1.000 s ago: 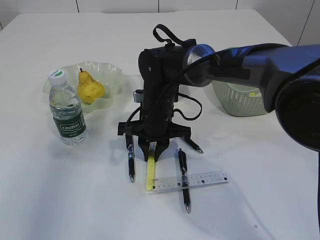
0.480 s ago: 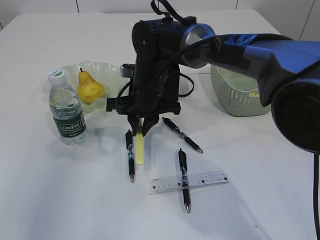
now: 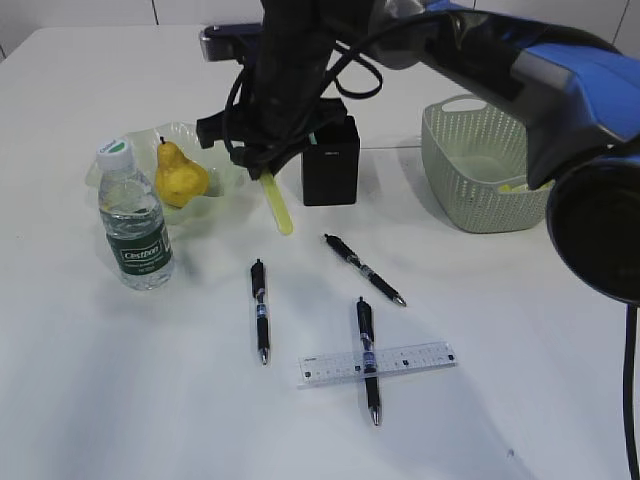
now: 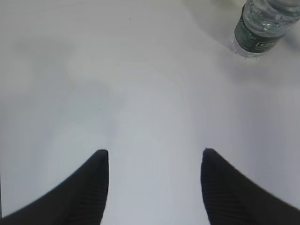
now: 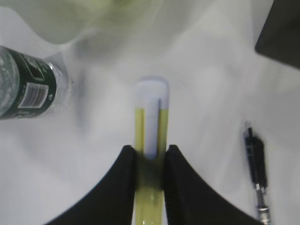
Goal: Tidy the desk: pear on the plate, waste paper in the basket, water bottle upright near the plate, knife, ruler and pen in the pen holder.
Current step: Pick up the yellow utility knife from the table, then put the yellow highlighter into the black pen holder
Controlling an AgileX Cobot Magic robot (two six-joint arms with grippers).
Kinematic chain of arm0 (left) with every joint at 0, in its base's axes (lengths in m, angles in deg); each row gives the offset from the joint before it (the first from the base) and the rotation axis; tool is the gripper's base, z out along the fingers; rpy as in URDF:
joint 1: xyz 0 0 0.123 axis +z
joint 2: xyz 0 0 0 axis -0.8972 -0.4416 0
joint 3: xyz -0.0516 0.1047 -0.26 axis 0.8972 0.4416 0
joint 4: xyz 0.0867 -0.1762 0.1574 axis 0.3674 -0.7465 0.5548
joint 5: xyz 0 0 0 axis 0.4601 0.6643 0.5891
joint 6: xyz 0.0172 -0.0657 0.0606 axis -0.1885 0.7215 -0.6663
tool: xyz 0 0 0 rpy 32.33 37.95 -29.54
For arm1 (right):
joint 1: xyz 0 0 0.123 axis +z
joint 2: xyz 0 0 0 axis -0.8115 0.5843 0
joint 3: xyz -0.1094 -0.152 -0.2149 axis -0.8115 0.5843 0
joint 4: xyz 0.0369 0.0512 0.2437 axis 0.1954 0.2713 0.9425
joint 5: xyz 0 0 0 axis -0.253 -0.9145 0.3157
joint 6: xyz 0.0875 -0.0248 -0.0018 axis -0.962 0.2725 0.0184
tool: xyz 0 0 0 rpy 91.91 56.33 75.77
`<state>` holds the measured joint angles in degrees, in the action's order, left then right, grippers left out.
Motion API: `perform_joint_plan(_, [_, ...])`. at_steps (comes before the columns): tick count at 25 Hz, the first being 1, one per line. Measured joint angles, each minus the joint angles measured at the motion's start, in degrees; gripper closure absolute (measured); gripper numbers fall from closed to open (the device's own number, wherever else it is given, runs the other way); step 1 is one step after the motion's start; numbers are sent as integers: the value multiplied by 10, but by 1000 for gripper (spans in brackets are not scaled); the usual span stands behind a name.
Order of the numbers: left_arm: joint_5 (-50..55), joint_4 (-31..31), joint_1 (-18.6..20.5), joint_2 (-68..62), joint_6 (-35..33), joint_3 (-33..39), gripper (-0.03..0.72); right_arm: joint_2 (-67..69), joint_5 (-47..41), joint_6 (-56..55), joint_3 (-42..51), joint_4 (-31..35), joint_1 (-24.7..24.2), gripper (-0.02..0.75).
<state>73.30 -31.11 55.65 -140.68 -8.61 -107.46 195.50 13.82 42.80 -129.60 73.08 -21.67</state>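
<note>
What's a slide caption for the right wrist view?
Right pincer shut on the yellow knife, held above the table, water bottle at left, a pen at right.

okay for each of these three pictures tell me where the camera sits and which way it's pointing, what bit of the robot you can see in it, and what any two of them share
Exterior view: in front of the table, looking down at a slant; shows the right arm and right pincer holding the knife.
Left wrist view: on the left arm, looking down at bare table; the open left pincer shows, with the water bottle at top right.
Right wrist view: on the right arm, looking down past the pincer fingers gripping the knife.
Shared: all three show the water bottle; the exterior and right wrist views share the knife.
</note>
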Motion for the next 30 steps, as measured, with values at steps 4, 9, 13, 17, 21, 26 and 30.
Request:
perform_joint_plan(4, [7,0,0,0,0,0,252,-15,-7,14,-43,-45,0,589])
perform_joint_plan(9, [7,0,0,0,0,0,252,-54,-10,19,-70,-88,1,589])
perform_joint_plan(13, [5,0,0,0,0,0,252,-93,-13,21,-71,-117,0,589])
perform_joint_plan(17, [-4,0,0,0,0,0,252,-120,14,29,-71,-140,-1,589])
perform_joint_plan(21, [-14,0,0,0,0,0,252,-126,60,44,-72,-158,-1,589])
perform_joint_plan(26, [-37,0,0,0,0,0,253,-126,101,53,-67,-174,-10,589])
perform_joint_plan(30, [-61,0,0,0,0,0,253,-126,125,64,-46,-164,-39,589])
